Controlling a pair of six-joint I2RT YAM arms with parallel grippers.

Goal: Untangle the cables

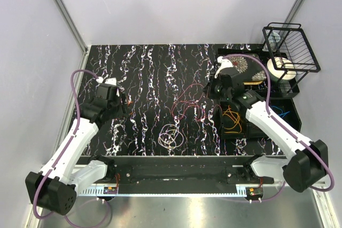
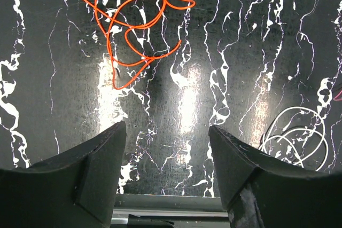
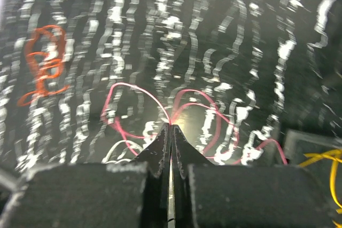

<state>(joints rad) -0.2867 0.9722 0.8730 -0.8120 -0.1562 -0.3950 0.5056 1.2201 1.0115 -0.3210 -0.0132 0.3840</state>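
Note:
My left gripper point(image 2: 167, 127) hangs open over bare tabletop, nothing between its fingers. An orange cable point(image 2: 133, 20) lies loose just beyond it, and a pale cable coil point(image 2: 296, 137) lies off to its right. From above, the left gripper point(image 1: 116, 104) is at the table's left and the pale coil point(image 1: 171, 136) lies near the front middle. My right gripper point(image 3: 171, 126) is shut on a thin red cable point(image 3: 203, 100), whose loops spread to both sides of the fingertips. The top view shows the red cable point(image 1: 184, 101) strung across the centre toward the right gripper point(image 1: 209, 90).
A black tray point(image 1: 227, 134) at the right holds a yellow-orange cable point(image 1: 231, 120), and a blue cable point(image 1: 281, 114) lies behind the right arm. A black wire rack point(image 1: 291, 46) and a white roll point(image 1: 280, 69) stand at the back right. A slotted rail point(image 1: 176, 172) runs along the near edge.

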